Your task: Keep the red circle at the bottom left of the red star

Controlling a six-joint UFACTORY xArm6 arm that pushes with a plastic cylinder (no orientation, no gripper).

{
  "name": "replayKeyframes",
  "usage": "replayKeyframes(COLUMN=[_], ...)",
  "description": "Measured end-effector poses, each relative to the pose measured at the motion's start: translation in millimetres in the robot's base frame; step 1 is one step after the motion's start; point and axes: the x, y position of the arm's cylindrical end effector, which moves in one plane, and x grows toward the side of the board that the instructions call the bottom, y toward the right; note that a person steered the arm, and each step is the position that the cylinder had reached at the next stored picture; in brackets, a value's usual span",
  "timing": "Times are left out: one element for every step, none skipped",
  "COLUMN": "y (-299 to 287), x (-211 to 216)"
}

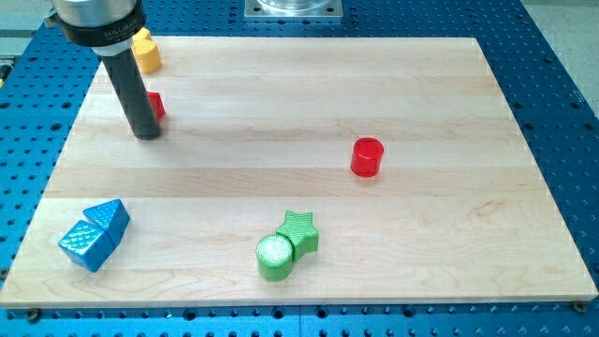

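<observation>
The red circle (368, 156), a short red cylinder, stands right of the board's middle. A red block (156, 105), the red star by its place though its shape is mostly hidden, sits near the view's top left, behind the dark rod. My tip (147, 134) rests on the board just below and left of that red block, touching or nearly touching it. The red circle lies far to the right of the red block and slightly lower.
A yellow block (146, 51) sits at the top left edge, partly behind the arm. A blue cube and a blue triangular block (94, 234) sit together at the bottom left. A green star (299, 231) touches a green circle (275, 256) at the bottom centre.
</observation>
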Motion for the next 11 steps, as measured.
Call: replayKeyframes(y=[61.4, 167.9, 294.4, 359.3, 358.7, 337.4, 262.3, 163.7, 146.6, 204.5, 183.7], x=[-0.2, -1.9, -2.7, 17.8, 57.5, 59.4, 46.8, 44.7, 42.6, 43.6, 72.7])
